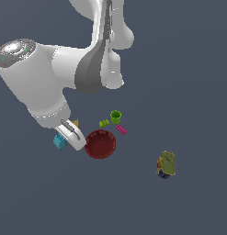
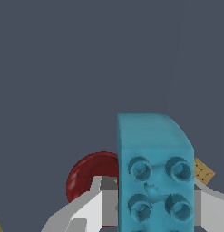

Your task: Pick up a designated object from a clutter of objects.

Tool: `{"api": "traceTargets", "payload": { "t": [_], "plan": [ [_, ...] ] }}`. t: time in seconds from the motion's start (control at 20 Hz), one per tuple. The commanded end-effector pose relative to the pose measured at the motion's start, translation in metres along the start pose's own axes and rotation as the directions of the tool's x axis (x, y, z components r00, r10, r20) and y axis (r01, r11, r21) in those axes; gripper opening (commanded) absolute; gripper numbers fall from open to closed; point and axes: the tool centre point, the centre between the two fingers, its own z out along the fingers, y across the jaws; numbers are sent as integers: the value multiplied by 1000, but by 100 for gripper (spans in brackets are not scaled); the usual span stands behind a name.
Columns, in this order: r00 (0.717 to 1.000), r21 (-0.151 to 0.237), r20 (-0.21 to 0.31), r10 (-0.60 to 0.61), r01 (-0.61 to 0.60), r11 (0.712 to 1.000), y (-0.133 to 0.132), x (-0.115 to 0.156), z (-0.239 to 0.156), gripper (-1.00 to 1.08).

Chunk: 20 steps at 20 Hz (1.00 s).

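A: Which step is it now?

B: The lift, I think. The gripper [image 1: 68, 137] is up with the cyan brick [image 2: 154, 174], on the exterior view's left of the red bowl [image 1: 100, 144]. In the wrist view the brick fills the space between the two fingers [image 2: 90, 206], one on each side.

A: Are they clenched on it?

B: They stand against its sides, so I judge they are grasping the brick.

A: Is it lifted?

B: Yes; it is held well above the table [image 1: 188, 69].

A: And next?

B: Keep the grip firm and go on rising straight up, clear of the bowl and the tan block [image 2: 202, 171] below the brick.
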Motion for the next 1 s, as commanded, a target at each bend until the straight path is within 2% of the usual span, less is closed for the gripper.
{"api": "traceTargets", "payload": {
  "t": [0.0,0.5,0.95],
  "plan": [
    [1000,0,-1,1,-1,1000,-6,-4,-31,-100],
    [1000,-1,-1,0,0,1000,-29,-18,-136,-100],
    [1000,0,-1,-1,1,1000,-40,-22,-184,-100]
  ]
}}
